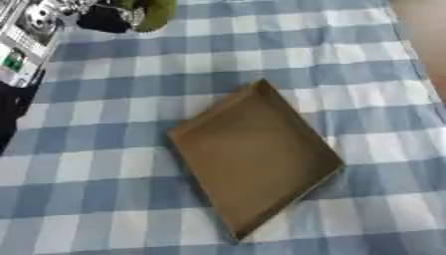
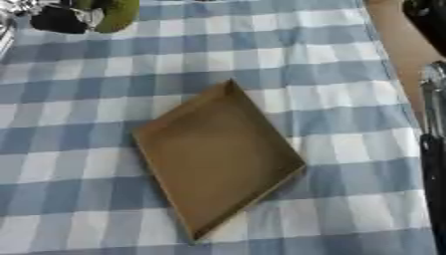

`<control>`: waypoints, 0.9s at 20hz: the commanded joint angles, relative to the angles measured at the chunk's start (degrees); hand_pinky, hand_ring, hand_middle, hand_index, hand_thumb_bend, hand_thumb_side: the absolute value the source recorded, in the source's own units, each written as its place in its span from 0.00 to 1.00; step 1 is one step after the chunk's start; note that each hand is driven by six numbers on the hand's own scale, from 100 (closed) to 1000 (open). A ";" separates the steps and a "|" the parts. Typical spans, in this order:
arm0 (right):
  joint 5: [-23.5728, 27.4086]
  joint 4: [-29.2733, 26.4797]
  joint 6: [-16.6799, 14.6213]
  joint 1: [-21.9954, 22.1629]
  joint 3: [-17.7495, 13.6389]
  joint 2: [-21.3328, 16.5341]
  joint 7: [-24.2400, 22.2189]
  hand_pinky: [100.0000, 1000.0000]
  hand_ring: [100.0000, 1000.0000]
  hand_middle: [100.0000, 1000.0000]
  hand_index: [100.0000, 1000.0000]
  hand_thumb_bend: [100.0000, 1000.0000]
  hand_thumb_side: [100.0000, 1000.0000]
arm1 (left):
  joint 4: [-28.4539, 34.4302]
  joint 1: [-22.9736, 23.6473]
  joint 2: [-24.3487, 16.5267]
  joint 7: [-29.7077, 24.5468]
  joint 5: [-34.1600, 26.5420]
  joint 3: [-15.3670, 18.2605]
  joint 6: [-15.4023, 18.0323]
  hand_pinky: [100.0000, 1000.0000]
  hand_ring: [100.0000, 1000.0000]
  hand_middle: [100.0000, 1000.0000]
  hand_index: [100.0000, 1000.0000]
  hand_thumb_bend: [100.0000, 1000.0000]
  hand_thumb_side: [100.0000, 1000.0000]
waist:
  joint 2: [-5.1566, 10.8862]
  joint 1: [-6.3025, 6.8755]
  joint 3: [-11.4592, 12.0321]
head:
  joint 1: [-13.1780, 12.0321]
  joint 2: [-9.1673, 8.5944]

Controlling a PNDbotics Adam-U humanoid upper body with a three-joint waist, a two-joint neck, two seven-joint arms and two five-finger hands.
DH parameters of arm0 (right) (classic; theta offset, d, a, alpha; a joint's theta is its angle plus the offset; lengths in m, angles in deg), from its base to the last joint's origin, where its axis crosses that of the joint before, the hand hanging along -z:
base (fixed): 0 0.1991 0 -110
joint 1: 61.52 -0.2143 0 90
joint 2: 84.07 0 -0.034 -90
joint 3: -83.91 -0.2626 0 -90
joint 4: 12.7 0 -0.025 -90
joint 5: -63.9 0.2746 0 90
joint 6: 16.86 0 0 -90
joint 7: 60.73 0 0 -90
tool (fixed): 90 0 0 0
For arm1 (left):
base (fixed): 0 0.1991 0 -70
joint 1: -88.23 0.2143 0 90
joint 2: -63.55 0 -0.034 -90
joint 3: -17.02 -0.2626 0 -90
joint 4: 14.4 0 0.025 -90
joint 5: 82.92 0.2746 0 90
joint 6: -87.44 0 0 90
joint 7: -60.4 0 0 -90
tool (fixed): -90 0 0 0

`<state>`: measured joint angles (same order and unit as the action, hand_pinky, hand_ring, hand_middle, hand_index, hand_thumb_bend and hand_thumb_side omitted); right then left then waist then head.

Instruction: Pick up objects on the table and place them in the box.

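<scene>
**Operator:** Report the layout, left to right.

**Technician:** At 9 to 10 o'clock, on the left edge, is the left arm (image 1: 31,30). At 11 o'clock the left hand (image 1: 109,17) shows as a dark shape with silver parts, touching a green object (image 1: 157,12). It is closed round the object. The box (image 1: 261,144), a shallow brown cardboard tray, lies at centre on the checked tablecloth (image 1: 104,199), turned so one corner points to 12 o'clock. Nothing is in it. At 1 o'clock in the right eye view, a dark shape is probably the right hand (image 2: 425,17). Its state cannot be told. The right arm (image 2: 433,149) runs down the 3 o'clock edge.

**Operator:** Which step is in hand, and what is the procedure?

**Technician:** Judged from position, it is the carry of the green object to the box. Keep the hold until the release. Keep the object high enough to pass over the near wall of the box. Carry it toward 5 o'clock and release it low over the middle of the floor, since the walls are shallow and a rounded item may roll out.

**Operator:** Any obstructions?

**Technician:** The cloth between the object and the box shows nothing in the path. The right arm stands well apart from the box.
</scene>
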<state>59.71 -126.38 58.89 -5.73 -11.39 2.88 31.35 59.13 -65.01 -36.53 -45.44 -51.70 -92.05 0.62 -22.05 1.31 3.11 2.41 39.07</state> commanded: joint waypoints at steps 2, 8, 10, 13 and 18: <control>-0.43 -0.91 -0.18 -0.67 -0.76 -1.92 0.74 0.87 0.90 0.56 0.81 0.00 0.41 | 11.53 0.68 -3.41 -1.78 -0.31 -3.43 -0.57 0.30 0.38 0.35 0.46 0.00 0.05 | 2.04 0.08 0.19 | 0.38 0.44; -0.83 -0.91 -0.42 -1.05 -0.92 -2.44 1.36 0.87 0.89 0.56 0.81 0.00 0.41 | 25.98 3.74 -4.73 -6.78 2.24 -9.75 -1.58 0.36 0.40 0.37 0.49 0.00 0.00 | 2.64 0.08 0.46 | 0.85 0.92; -0.90 -0.91 -0.43 -1.06 -0.94 -2.50 1.50 0.87 0.89 0.56 0.81 0.00 0.41 | 29.04 4.49 -4.58 -9.22 2.98 -11.28 -1.87 0.37 0.40 0.37 0.50 0.00 0.00 | 2.82 0.07 0.56 | 0.92 0.98; -0.97 -0.91 -0.45 -1.02 -0.97 -2.52 1.66 0.87 0.89 0.56 0.81 0.00 0.41 | 31.93 5.28 -4.09 -12.34 4.02 -13.04 -2.75 0.38 0.41 0.38 0.50 0.00 0.00 | 3.04 0.12 0.64 | 0.96 0.97; -1.06 -0.91 -0.46 -0.85 -1.09 -2.57 1.91 0.87 0.89 0.56 0.81 0.00 0.42 | 35.44 6.81 -2.72 -16.51 5.26 -15.84 -3.06 0.38 0.41 0.38 0.51 0.02 0.00 | 3.31 0.30 0.84 | 1.24 1.35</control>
<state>59.00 -126.38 58.45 -5.81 -11.93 1.92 33.00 92.85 -57.54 -39.02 -60.94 -46.96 -107.78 -2.45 -20.36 1.69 3.95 3.48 40.19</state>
